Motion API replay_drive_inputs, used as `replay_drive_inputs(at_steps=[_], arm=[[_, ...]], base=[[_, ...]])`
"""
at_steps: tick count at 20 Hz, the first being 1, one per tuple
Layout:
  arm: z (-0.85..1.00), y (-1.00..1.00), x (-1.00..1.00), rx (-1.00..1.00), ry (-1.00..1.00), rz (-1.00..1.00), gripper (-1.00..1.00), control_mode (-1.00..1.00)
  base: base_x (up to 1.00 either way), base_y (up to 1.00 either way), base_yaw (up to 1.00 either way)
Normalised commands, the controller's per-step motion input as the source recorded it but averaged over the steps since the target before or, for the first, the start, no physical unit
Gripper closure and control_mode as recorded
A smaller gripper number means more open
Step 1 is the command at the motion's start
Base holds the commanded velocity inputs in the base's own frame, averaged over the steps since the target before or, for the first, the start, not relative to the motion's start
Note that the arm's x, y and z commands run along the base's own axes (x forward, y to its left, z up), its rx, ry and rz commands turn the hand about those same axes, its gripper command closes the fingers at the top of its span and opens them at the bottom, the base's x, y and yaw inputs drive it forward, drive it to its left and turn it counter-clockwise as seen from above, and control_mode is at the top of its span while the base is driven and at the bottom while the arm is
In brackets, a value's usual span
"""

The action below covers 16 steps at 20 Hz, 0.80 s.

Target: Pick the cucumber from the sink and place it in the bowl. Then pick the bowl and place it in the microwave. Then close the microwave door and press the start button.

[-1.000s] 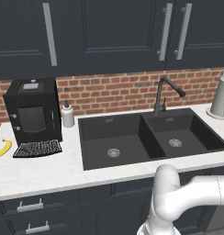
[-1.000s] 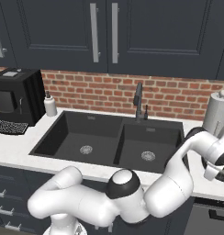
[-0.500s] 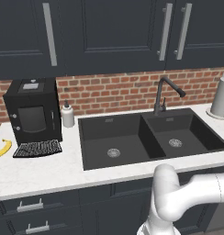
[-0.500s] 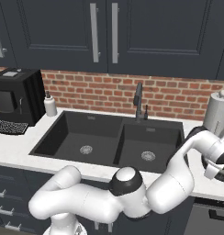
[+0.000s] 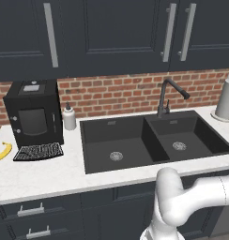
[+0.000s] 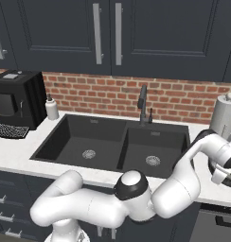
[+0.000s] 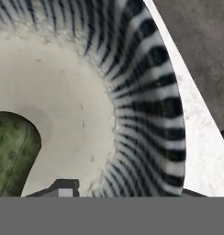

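The hand view looks straight down into the bowl (image 7: 146,105), which has dark streaks outside and a pale cream inside. The green cucumber (image 7: 13,156) lies inside it at the left. My gripper (image 7: 127,190) straddles the bowl's wall: one fingertip (image 7: 63,188) is inside and the other is just outside, both clear of the wall. In the right base view my hand (image 6: 225,172) hangs low at the right edge, right of the black sink (image 6: 112,142). The sink (image 5: 135,145) basins hold nothing. The microwave and its door are out of view.
A black coffee machine (image 5: 34,112), a soap bottle (image 5: 69,117) and a yellow banana (image 5: 3,152) stand left of the sink. The black faucet (image 5: 165,96) rises behind it. A grey canister (image 6: 224,118) stands at the back right. Dark cabinets hang above.
The fingers are still open around the bowl's wall. The arm has hardly moved and the base views are nearly unchanged.
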Motion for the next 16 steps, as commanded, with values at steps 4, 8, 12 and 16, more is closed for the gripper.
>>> replay_drive_inputs(at_steps=[4, 8, 12, 16], arm=[[-0.05, 0.04, 0.0, 0.0, 0.0, 0.0, 1.0, -1.0], [0.0, 0.28, -0.06, 0.0, 0.0, 0.0, 1.0, -1.0], [0.0, 0.57, -0.32, 0.0, -0.04, 0.06, 1.0, -1.0], [0.1, 0.81, -0.42, -0.01, -0.07, 0.16, 1.0, -1.0]], base=[[0.0, 0.0, 0.0], [0.0, 0.0, 0.0], [0.0, 0.0, 0.0], [0.0, 0.0, 0.0]])
